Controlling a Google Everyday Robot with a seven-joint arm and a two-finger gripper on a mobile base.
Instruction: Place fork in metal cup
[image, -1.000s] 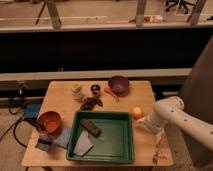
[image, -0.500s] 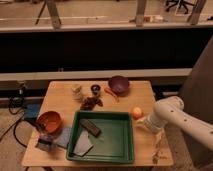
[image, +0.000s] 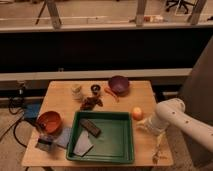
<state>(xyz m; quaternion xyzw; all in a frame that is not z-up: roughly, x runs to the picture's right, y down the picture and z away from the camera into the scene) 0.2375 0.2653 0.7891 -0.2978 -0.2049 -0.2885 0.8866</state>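
Fork (image: 158, 149): slender, pale, at the tabletop's front right corner. Metal cup (image: 95, 89): near the back edge, beside the purple bowl (image: 119, 84). Gripper (image: 146, 126): near the right edge, just above the fork; it is open and not grasping anything.

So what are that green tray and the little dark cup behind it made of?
The green tray: probably plastic, even matte green with a moulded rim. The metal cup: likely metal, dark grey with a lighter shiny rim. The gripper hangs by the table's front right corner.
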